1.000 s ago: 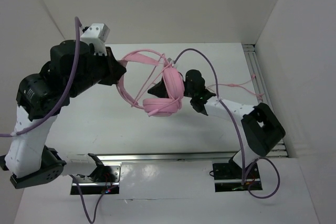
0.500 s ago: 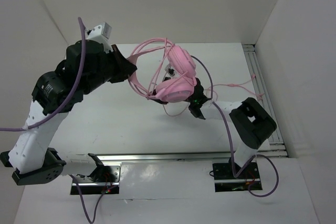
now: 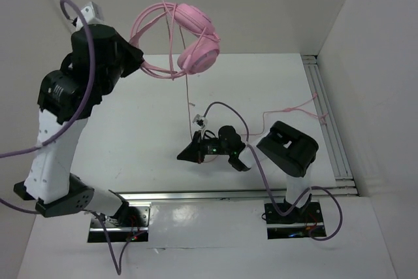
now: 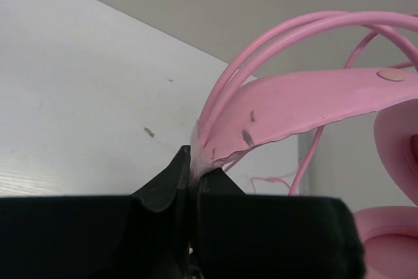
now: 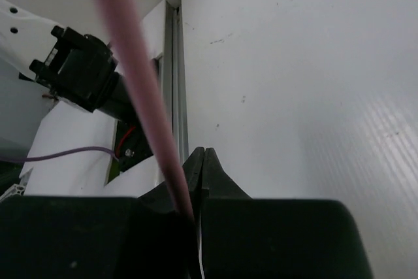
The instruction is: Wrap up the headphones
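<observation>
With its arm reared high, the left claw (image 3: 138,57) pinched the headband of the pink over-ear headphones (image 3: 198,44), lifted from centre to twelve o'clock, while the right claw (image 3: 187,155), now dropped low toward six, was clamped on their thin pink cord (image 3: 188,93), blurred at its wrist camera.
</observation>
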### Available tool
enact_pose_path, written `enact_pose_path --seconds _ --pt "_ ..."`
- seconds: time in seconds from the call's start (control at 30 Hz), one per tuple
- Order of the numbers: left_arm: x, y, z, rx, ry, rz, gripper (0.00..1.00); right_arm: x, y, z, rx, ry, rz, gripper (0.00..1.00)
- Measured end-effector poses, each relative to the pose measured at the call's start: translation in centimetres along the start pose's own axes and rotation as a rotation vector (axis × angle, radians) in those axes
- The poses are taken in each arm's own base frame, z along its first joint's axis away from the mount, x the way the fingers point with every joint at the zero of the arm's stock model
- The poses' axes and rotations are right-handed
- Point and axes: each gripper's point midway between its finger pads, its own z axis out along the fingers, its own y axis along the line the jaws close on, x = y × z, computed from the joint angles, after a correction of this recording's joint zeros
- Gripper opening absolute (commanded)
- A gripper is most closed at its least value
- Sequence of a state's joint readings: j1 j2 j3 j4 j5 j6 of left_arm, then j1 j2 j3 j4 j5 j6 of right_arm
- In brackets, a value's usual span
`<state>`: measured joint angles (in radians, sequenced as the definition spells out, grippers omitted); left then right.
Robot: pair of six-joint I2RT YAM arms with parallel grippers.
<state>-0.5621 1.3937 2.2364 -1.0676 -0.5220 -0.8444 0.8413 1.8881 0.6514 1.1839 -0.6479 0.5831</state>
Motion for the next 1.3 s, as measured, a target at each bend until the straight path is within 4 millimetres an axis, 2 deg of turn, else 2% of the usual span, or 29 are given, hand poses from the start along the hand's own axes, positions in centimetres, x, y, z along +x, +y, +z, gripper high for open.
enact_pose_path --seconds 0.1,0.17,0.23,0.3,0.4,0.47,0.5,0.53,0.57,0.6,0.67,0.77,0.87,0.97,1.07,1.17,1.23,1.3 --pt "0.2 1.8 3.2 -0.113 -0.012 0.024 0.0 1.5 0.6 -0.4 0.02 0.017 0.002 0.0" --pt "0.5 3.4 5.6 -0.198 -0.019 0.041 0.0 2.4 2.0 -0.4 0.031 0.037 -0.022 0.0" --pt "0.9 5.4 7.8 -0.293 -0.023 0.06 0.0 2.9 5.1 -0.1 0.031 0.058 -0.072 0.0" --pt "1.9 7.7 10.0 -0.397 -0.01 0.091 0.0 2.5 9.9 0.2 -0.008 0.052 -0.157 0.0" --pt "4.1 11.6 12.0 -0.546 0.028 0.156 0.0 0.6 16.3 -0.2 -0.057 0.013 -0.271 0.0" --pt "6.3 14.2 12.6 -0.631 0.085 0.213 0.0 -1.7 19.4 -0.2 -0.055 -0.022 -0.337 0.0" --pt "8.0 16.0 12.7 -0.69 0.135 0.256 0.0 -2.8 20.4 -0.2 -0.041 -0.032 -0.366 0.0" --pt "8.5 16.6 12.6 -0.709 0.154 0.271 0.0 -3.8 21.1 -0.2 -0.024 -0.043 -0.386 0.0" --pt "9.5 17.5 12.6 -0.738 0.185 0.298 0.0 -4.3 20.9 -0.3 0.023 -0.033 -0.418 0.0" --pt "10.4 18.3 12.4 -0.759 0.218 0.322 0.0 -5.7 21.8 -0.3 0.034 -0.053 -0.443 0.0" --pt "12.2 19.6 12.2 -0.774 0.278 0.369 0.0 -7.2 21.2 -0.7 0.113 -0.04 -0.504 0.0" --pt "14.7 20.3 11.8 -0.73 0.346 0.452 0.0 -9.3 19.1 -1.9 0.243 -0.013 -0.6 0.0" --pt "17.2 19.5 10.1 -0.633 0.397 0.564 0.0 -12.2 15.4 -3.9 0.413 0.012 -0.686 0.0" --pt "19.1 18.1 7.8 -0.509 0.437 0.661 0.0 -16.1 12.2 -6.7 0.594 0.019 -0.748 0.0" --pt "20.2 17.4 5.6 -0.406 0.462 0.721 0.0 -20.4 10.2 -9.5 0.738 -0.013 -0.791 0.0" --pt "20.4 16.5 3.6 -0.311 0.462 0.777 0.0 -24.1 8.5 -12.3 0.849 -0.053 -0.812 0.0" --pt "20.6 15.1 2.1 -0.21 0.467 0.78 0.0 -25.8 6.7 -14.1 0.907 -0.06 -0.808 0.0" --pt "20.8 13.5 0.8 -0.087 0.47 0.735 0.0 -26.6 4.9 -15.6 0.951 -0.047 -0.794 0.0"
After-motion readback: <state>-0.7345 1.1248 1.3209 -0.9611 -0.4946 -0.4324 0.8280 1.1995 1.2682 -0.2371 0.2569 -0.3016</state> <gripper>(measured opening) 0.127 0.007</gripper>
